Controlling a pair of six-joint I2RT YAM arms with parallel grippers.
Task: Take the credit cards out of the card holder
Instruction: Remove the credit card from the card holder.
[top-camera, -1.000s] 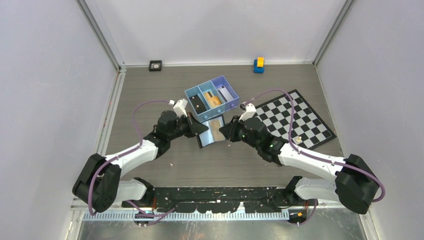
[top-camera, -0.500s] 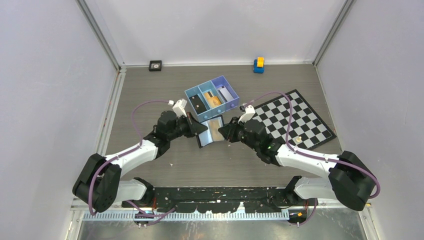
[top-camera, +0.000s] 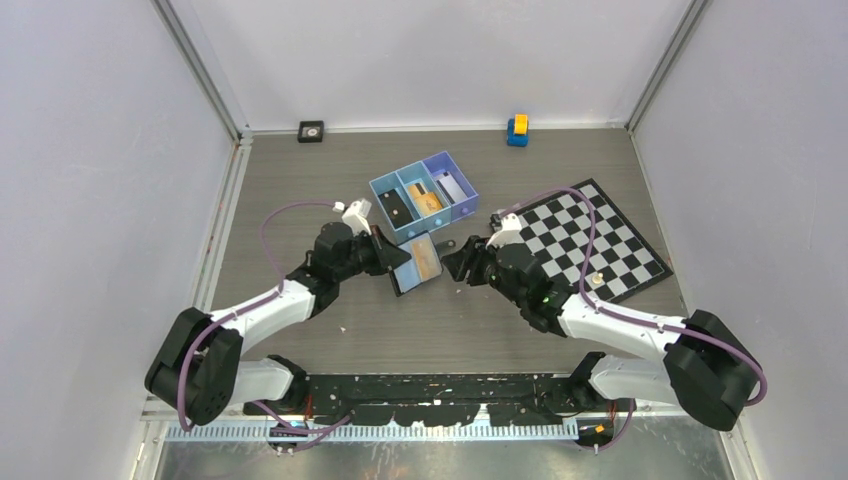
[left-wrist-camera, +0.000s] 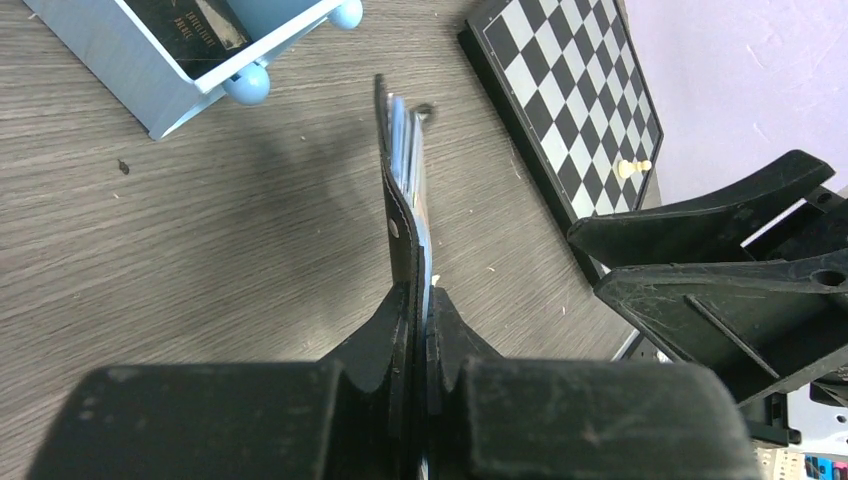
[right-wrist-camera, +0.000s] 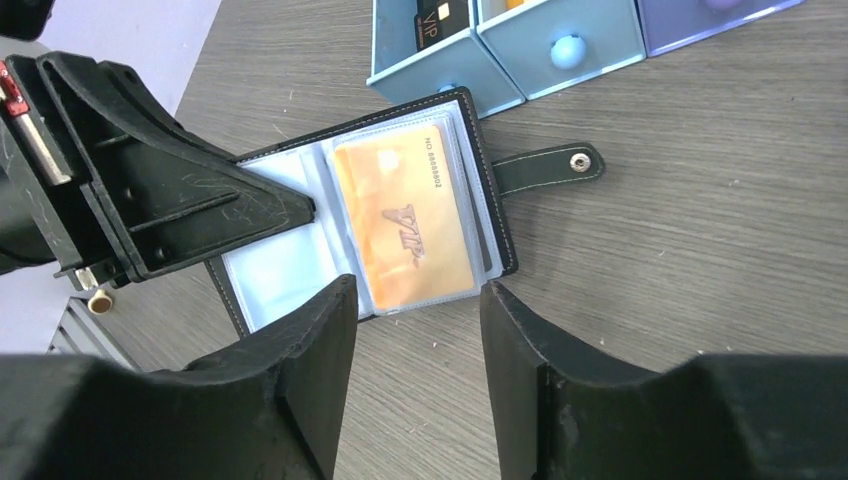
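Grey wood-grain bench (top-camera: 300, 190), matte, w/ pale lilac walls round it and bare alu posts at the far corners. Card holder (right-wrist-camera: 285, 265) sits approx. mid-bench, just on the near side of the blue tray (right-wrist-camera: 610, 45), splayed open. It has a black leather-look cover w/ pale stitching at the edge, pale bluish lining and clear plastic sleeves. Its short strap tab (right-wrist-camera: 548, 165), w/ a metal snap stud, sticks out toward the right edge.

One of the credit cards (right-wrist-camera: 405, 225) shows in the right-hand sleeve: a glossy orange-gold rectangle w/ rounded corners, "VIP" script and a printed no. along one side. Left sleeve looks blank, light blue.

Left gripper (left-wrist-camera: 420, 300) is pinched tight on the holder's left cover, its black plastic fingers meeting on the leather. From the left wrist the holder reads edge-on, a thin black line w/ blue sleeves fanned behind. Can't tell if it clears the bench.

Right gripper (right-wrist-camera: 415, 320) hangs spread wide w/ nothing in it. In its wrist view the blunt, scuffed fingers sit either side of the orange card's near end.

Tray is smooth moulded plastic, three bins w/ ball knobs; a black card (right-wrist-camera: 435, 15) lies in the left bin. Chequered board (top-camera: 585, 240) lies flat by the right edge, w/ a small white pawn (top-camera: 597, 281) on it.
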